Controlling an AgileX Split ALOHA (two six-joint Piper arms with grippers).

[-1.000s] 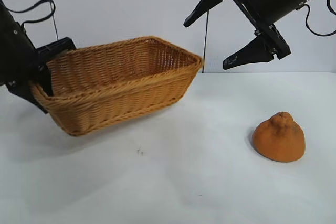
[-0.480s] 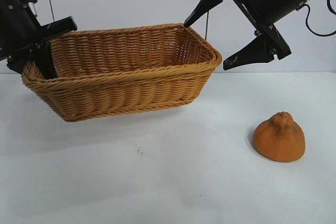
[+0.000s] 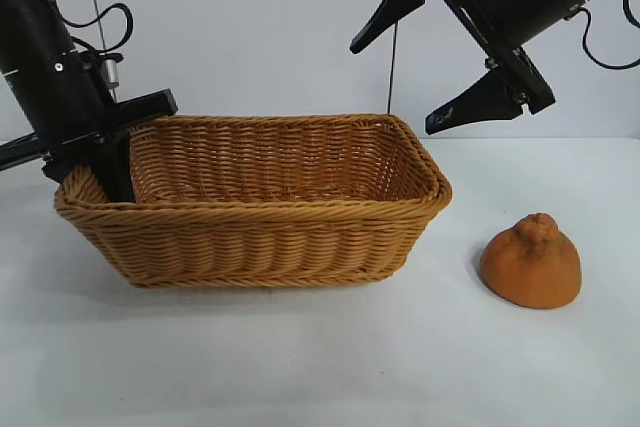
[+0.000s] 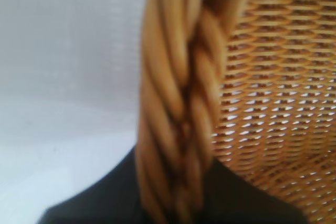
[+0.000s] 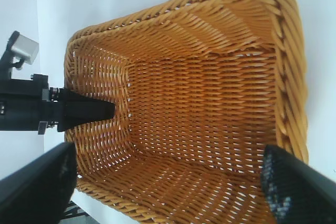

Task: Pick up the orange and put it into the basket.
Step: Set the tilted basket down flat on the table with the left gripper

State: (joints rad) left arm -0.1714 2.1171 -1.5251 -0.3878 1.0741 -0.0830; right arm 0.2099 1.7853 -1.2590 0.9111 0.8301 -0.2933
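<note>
Holding the wicker basket point(image 3: 270, 202) by its braided rim, my left gripper point(image 3: 105, 162) pinches the short wall at the end away from the fruit. One black finger point(image 3: 118, 169) reaches down inside that wall and the other stays outside, so my left jaws are clamped tight on the rim. In my left wrist view the thick braid point(image 4: 178, 108) fills the middle, with the woven wall beside it.

The basket is held level just above the white table point(image 3: 320, 367), long side facing the outside camera. I can see nothing inside it.

My right gripper point(image 3: 440, 52) hangs up in the air above the far end of the basket. Its two black fingers point(image 3: 480, 99) are spread wide apart and hold nothing. It points down and toward the basket, and its wrist view looks straight into the basket's point(image 5: 199, 103) woven bottom. I can see my left finger point(image 5: 84, 111) poking over the rim there too.

The orange point(image 3: 531, 261) sits on the table near the basket's end, outside it and not touching it. It is bumpy, with a little knob on top. It lies below my right gripper, well apart from the fingers.
</note>
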